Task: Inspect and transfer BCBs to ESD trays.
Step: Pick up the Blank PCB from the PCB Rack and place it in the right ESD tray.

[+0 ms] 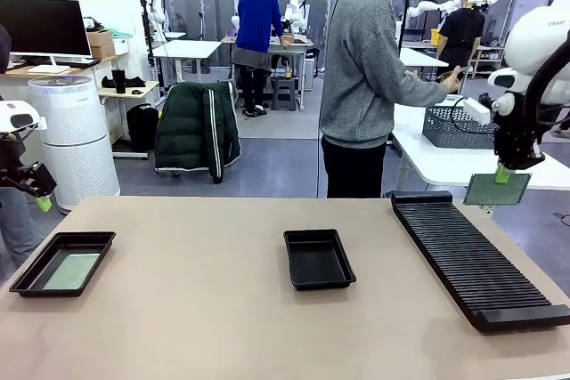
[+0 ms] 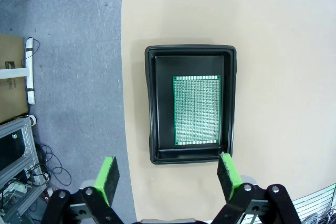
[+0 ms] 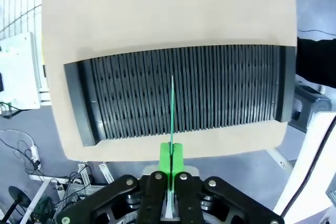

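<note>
A green BCB (image 1: 496,189) hangs in the air above the middle of the rack, with my right gripper (image 1: 505,173) shut on its top edge. From the right wrist, that board (image 3: 171,114) shows edge-on between the shut fingers of the gripper (image 3: 171,162). A second BCB (image 2: 197,109) lies flat in the left ESD tray (image 2: 157,103), also seen at the table's left front as the tray (image 1: 31,275) with the board (image 1: 72,270). My left gripper (image 2: 168,176) hovers open high above that tray; it sits at the left edge (image 1: 40,199). Another ESD tray (image 1: 318,258) sits mid-table.
A long black slotted rack (image 1: 472,255) runs along the table's right side. A person in a grey sweater (image 1: 365,68) stands at the far edge, turned toward a grey mesh basket (image 1: 456,126) on a white table behind. The floor lies beyond the table's left edge.
</note>
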Controlling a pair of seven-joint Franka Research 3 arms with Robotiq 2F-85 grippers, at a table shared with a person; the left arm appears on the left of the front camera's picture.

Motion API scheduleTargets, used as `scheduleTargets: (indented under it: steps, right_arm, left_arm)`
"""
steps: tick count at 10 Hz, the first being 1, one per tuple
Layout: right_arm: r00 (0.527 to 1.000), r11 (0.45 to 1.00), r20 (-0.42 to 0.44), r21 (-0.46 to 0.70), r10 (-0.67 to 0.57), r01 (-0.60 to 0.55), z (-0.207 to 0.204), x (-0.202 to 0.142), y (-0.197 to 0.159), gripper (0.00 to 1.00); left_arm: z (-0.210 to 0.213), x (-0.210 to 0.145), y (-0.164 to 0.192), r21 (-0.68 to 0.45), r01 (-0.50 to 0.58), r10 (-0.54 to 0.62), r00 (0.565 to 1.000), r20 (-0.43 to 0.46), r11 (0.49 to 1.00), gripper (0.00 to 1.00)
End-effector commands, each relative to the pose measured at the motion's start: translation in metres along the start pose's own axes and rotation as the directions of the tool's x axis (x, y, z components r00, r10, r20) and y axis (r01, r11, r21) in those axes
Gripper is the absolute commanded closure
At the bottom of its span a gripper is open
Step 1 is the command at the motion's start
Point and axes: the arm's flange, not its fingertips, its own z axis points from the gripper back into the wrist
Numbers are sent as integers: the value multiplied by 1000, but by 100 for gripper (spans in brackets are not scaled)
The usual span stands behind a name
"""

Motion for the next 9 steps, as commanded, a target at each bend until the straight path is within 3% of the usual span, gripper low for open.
scheduleTargets:
  steps: [1,4,9]
  right_arm:
    - [998,998,13,18,-54,54,38,-1,14,98]
    - [995,996,47,12,-87,87,86,0,32,98]
    - [992,994,59,-8,-110,111,124,5,41,98]
  left_arm:
    - [-3,-1,1,4,-2,2,1000,12,1000,0]
    - [-3,-1,1,4,-2,2,1000,12,1000,0]
    - [-3,-1,1,4,-2,2,1000,12,1000,0]
